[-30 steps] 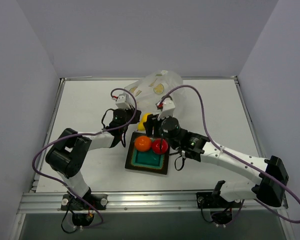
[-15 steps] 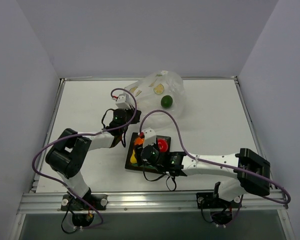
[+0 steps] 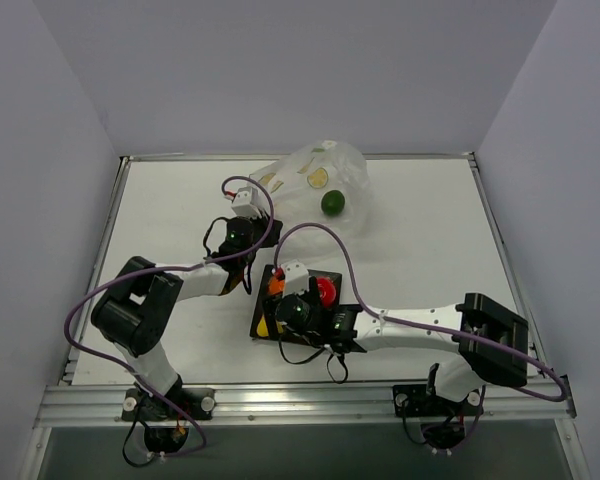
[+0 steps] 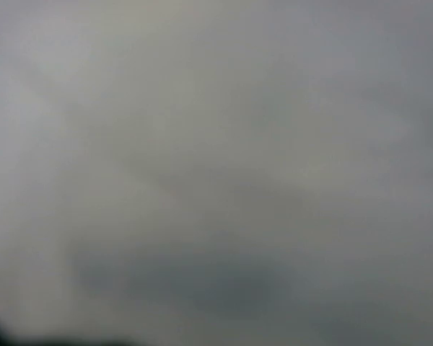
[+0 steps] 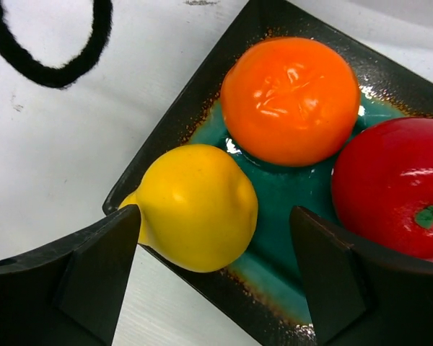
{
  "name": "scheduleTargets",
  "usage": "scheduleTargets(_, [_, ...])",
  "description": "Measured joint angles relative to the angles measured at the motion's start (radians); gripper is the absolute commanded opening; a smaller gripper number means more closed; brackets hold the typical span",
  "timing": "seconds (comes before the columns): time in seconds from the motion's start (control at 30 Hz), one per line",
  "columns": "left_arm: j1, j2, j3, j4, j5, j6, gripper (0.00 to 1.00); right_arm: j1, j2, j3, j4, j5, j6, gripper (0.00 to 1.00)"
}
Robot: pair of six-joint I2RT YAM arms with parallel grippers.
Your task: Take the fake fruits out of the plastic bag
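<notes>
The crinkled clear plastic bag (image 3: 315,180) lies at the back of the table with the dark green fruit (image 3: 332,203) inside it. My left gripper (image 3: 252,195) is shut on the bag's near-left edge; its wrist view is a grey blur. The orange ball (image 5: 290,99), the red fruit (image 5: 393,187) and the yellow pear (image 5: 195,205) rest on the square teal plate (image 5: 274,277). My right gripper (image 5: 215,213) hangs open around the pear. Its right finger stands well apart from the pear, its left finger close to the narrow end. From above, the right gripper (image 3: 273,322) covers much of the plate (image 3: 336,276).
A purple cable (image 3: 320,232) loops from the right wrist over the table between plate and bag. Grey walls enclose the white table on three sides. The left forearm (image 3: 195,275) lies just left of the plate.
My right arm swung from the bag's mouth back over the plate with the yellow pear. Its jaws then widened and the pear now lies loose on the plate. The left arm stayed put.
</notes>
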Motion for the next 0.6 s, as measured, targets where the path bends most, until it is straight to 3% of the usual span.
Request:
scheduleTargets(0.1, [0.000,0.000,0.000,0.000,0.000,0.000,0.02,-0.009,-0.035,0.016,-0.033,0.003,-0.032,0.54])
scheduleTargets(0.13, [0.000,0.001,0.000,0.000,0.000,0.000,0.02,-0.018,-0.054,0.027,-0.041,0.003,-0.049,0.37])
scheduleTargets(0.2, [0.000,0.007,0.001,0.001,0.006,0.000,0.02,-0.066,-0.090,0.077,-0.053,-0.006,-0.091,0.24])
scheduleTargets(0.4, [0.000,0.055,0.013,0.001,0.023,0.000,0.02,-0.285,-0.075,0.301,-0.033,-0.006,-0.200,0.20])
scheduleTargets(0.6, [-0.003,0.062,0.017,0.001,0.030,0.001,0.03,-0.474,0.137,0.496,-0.003,-0.064,-0.286,0.20])
